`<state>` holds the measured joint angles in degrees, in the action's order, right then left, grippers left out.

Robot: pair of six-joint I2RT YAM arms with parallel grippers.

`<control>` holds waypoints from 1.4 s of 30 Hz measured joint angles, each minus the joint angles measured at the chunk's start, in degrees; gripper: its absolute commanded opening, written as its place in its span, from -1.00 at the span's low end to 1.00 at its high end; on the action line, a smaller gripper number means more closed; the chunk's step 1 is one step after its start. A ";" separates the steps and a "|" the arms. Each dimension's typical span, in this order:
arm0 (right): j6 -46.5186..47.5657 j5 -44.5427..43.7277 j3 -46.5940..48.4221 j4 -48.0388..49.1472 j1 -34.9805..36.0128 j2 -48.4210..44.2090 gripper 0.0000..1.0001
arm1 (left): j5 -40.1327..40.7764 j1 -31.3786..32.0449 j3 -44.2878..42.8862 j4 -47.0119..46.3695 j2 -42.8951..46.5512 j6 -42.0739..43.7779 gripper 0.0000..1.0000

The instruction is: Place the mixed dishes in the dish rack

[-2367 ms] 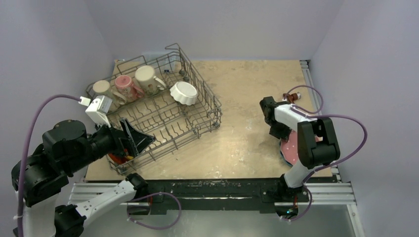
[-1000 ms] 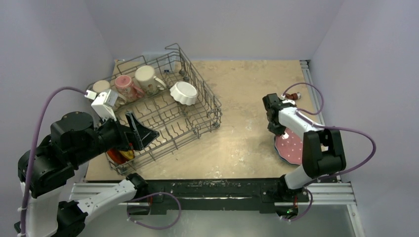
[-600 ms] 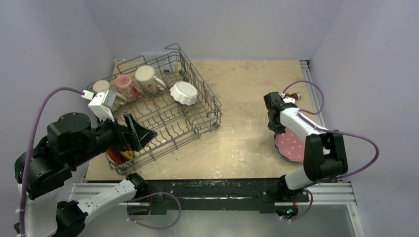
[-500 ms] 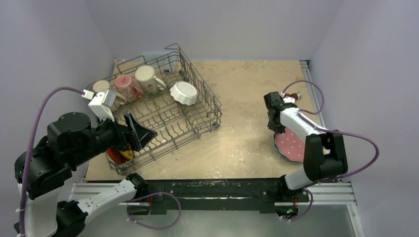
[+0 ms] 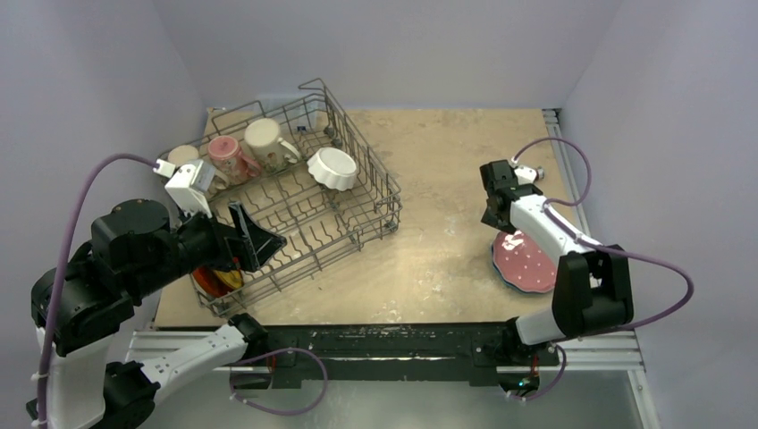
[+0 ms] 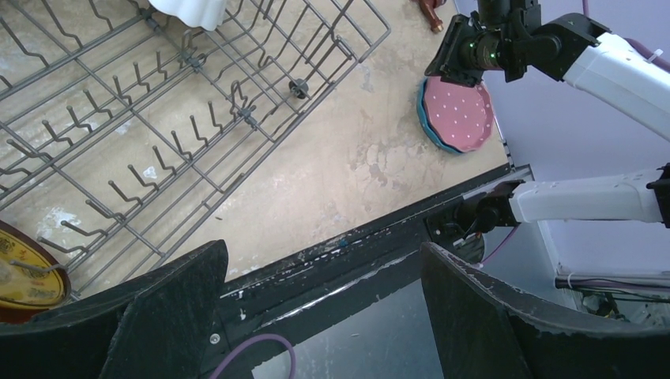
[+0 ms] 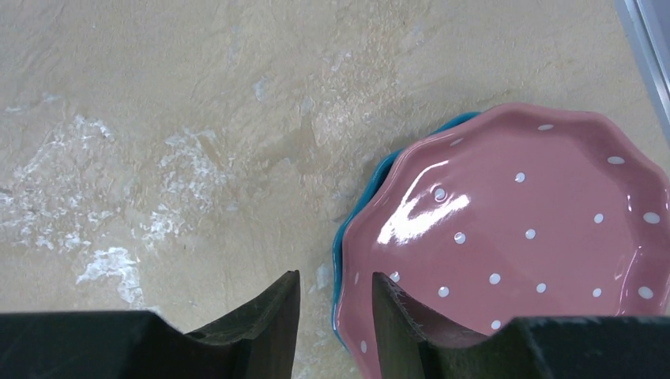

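- Currently the counter (image 5: 447, 179) carries everything; the dish rack (image 5: 375, 183) sits skewed at its far left and takes up most of that side.
- Left gripper (image 6: 324, 316): hovers over the rack's near corner, jaws spread wide, nothing between them.
- Right gripper (image 7: 336, 312): hangs at the right side of the counter, well apart from the rack. Jaws are parted by only a narrow gap and hold nothing. In the wrist view the gap lines up with the left rim of the plate stack. Contact with the rim: cannot tell.
- Pink white-dotted plate (image 7: 521, 245) lies flat on the blue plate (image 7: 348, 229). Both are outside the rack.
- Red-orange plate (image 5: 214, 279) stands on edge in the rack's near-left corner.
- White fluted bowl (image 5: 332, 166) rests upside down at the rack's far right.
- Cream mug (image 5: 264, 136), pink mug (image 5: 223, 152) and beige mug (image 5: 183, 157) sit in a row along the rack's far-left side.
- Judgement: five of seven dishes loaded; step in hand is picking up the dotted plate.
- Next move needs one finger under the pink rim only, above the blue one, then a firm pinch before lifting.
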<state>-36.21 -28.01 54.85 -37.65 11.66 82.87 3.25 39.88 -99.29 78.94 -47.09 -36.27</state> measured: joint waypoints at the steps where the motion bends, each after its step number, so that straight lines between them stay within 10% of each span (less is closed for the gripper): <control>1: -0.02 -0.04 0.13 0.22 0.00 0.24 -0.28 | -0.02 0.00 0.00 0.00 0.00 0.00 0.82; 23: -0.44 -3.06 -0.11 1.77 -0.02 6.67 -1.00 | -0.31 0.00 0.00 -0.07 -0.63 -0.22 0.82; 37: 0.07 2.95 -0.28 -0.37 -0.07 -2.36 -1.00 | -1.55 0.00 0.15 -0.87 -0.66 -2.16 0.82; 42: 0.94 6.60 -1.57 1.31 -0.04 -1.40 -0.70 | -1.62 0.00 0.24 -1.40 -0.63 -2.93 0.81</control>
<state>-35.27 -21.41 53.28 -36.34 11.62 81.47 1.63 39.88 -99.04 77.54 -47.72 -39.20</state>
